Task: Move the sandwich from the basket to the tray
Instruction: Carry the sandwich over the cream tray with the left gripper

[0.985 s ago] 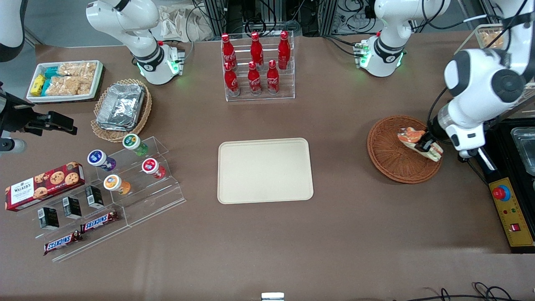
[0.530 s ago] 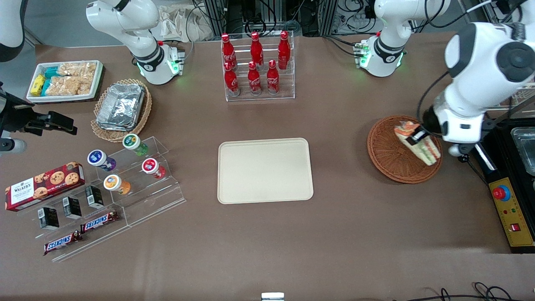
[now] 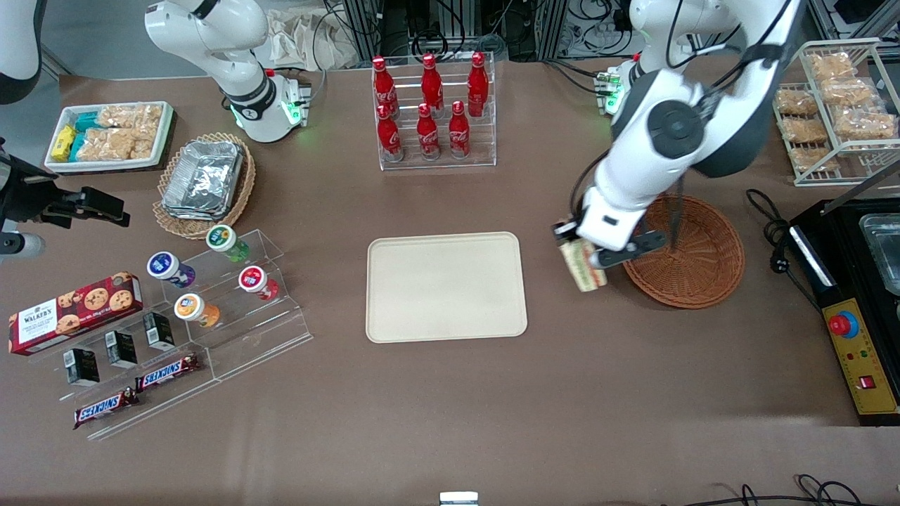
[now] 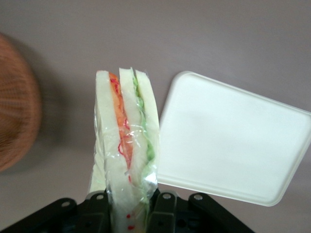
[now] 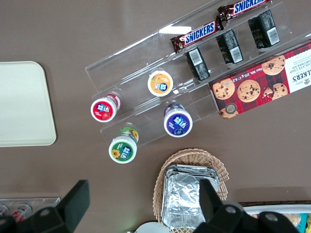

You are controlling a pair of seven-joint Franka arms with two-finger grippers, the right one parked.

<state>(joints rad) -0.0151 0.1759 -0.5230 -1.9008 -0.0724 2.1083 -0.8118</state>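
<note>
In the front view I see my gripper raised over the table, in the gap between the basket and the tray. Its jaws are clenched on the sandwich, which hangs clear of the basket, just beside the basket's rim and near the tray's edge, not over the tray. The basket sits toward the working arm's end of the table from the tray. The bottle rack stands farther from the front camera than the tray.

From the left wrist view I see the sandwich pinched between the two black fingers, with orange and green filling layers showing through the clear wrap. The tray lies close beside the sandwich, and the basket shows past it, blurred.

In the right wrist view I only catch one end of the tray.
</note>
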